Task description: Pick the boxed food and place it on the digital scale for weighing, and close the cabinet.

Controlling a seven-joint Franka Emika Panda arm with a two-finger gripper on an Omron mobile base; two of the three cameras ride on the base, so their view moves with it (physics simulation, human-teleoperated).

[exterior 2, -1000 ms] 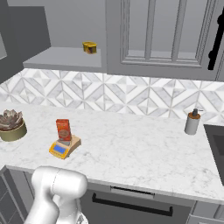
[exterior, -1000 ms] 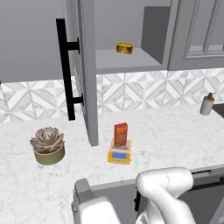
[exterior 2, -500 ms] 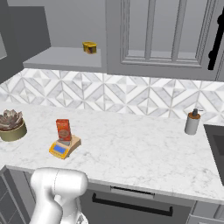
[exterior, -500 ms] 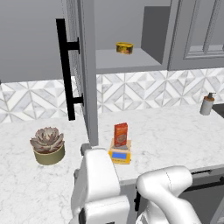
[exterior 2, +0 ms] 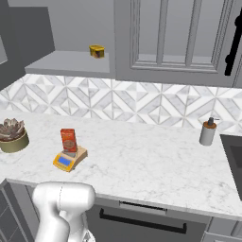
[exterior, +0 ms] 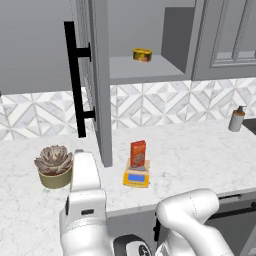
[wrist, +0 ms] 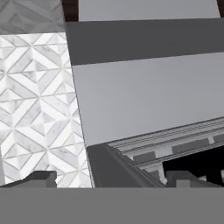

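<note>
The boxed food (exterior: 138,153) (exterior 2: 68,140), a narrow red-orange carton, stands upright on the yellow digital scale (exterior: 136,178) (exterior 2: 69,159) at the counter's front. The cabinet's door (exterior: 98,75) hangs open above the counter, its black bar handle (exterior: 77,80) facing left. My arm (exterior: 84,195) rises in front of the counter, left of the scale and below the door. In the hand view my gripper (wrist: 113,179) is open, its fingertips (wrist: 41,178) wide apart with nothing between them. It looks at the grey panelled door (wrist: 148,96) from close by.
A squat yellow tin (exterior: 142,55) (exterior 2: 97,51) sits on the open cabinet shelf. A potted succulent (exterior: 53,165) (exterior 2: 12,134) stands left of the scale, near my arm. A soap dispenser (exterior: 236,119) (exterior 2: 207,132) is far right by the backsplash.
My arm has swung up and to the left into the left base view, toward the open door. The carton, scale and door have not moved.
</note>
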